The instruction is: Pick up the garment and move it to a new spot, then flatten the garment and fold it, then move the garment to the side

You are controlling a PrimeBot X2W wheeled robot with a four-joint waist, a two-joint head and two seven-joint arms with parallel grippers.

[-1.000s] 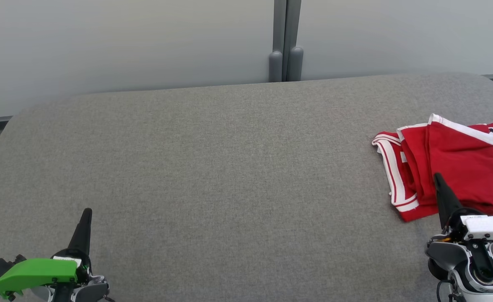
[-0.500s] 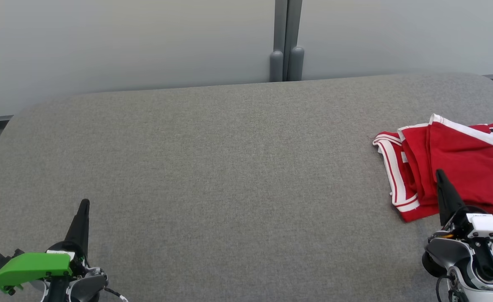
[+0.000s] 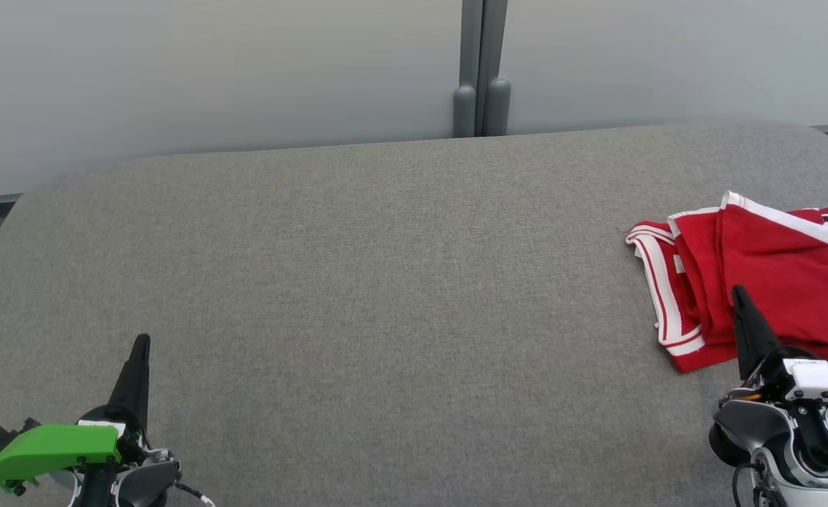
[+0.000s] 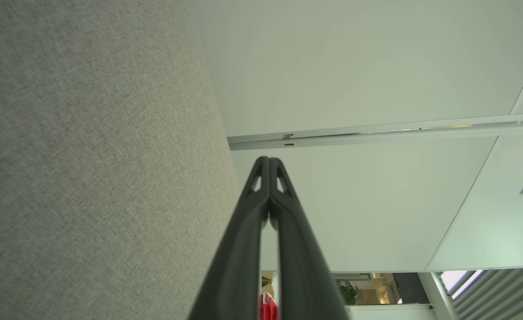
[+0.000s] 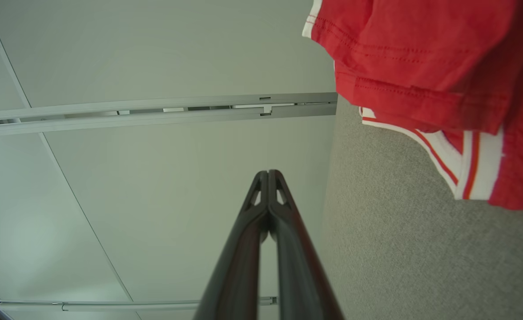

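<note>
As the red garment (image 3: 773,274) is lying folded at the right edge of the grey worktop (image 3: 386,282), the task is looking all but done, with nothing obvious left to do. The left pincer (image 3: 143,343) and right pincer (image 3: 739,294) are both sitting fully closed, gripping nothing. The garment's right side is running out of the head view, and whether the right pincer is touching it is proving unclear.

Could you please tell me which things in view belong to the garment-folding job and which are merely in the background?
Belongs to the job:
- red garment with white trim, lying at the table's right edge
- grey fabric table
- left gripper and right gripper, both shut, holding nothing

Just there:
- pale wall panels
- grey post between them
</note>
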